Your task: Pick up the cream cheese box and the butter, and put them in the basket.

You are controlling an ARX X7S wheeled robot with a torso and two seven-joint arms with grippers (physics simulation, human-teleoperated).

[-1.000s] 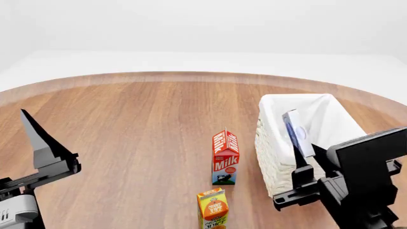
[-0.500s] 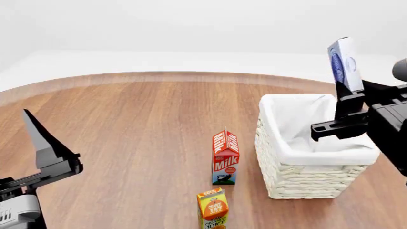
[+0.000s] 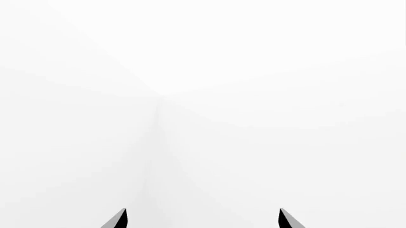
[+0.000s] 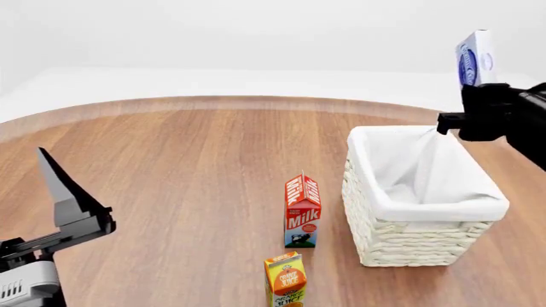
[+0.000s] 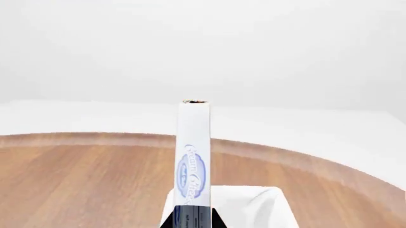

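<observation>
My right gripper is shut on the blue-and-white cream cheese box, held upright high above the far right corner of the cream-white woven basket. In the right wrist view the box stands edge-on between the jaws, with the basket's white liner below it. My left gripper is open and empty, raised at the near left; its wrist view shows only the two fingertips against white. The butter is out of view.
A red-white milk carton stands left of the basket. An orange juice carton stands in front of it near the bottom edge. The round wooden table curves away at the back.
My right gripper has lifted the cream cheese box from low beside the basket to high above its far right corner. The left gripper has shifted slightly.
</observation>
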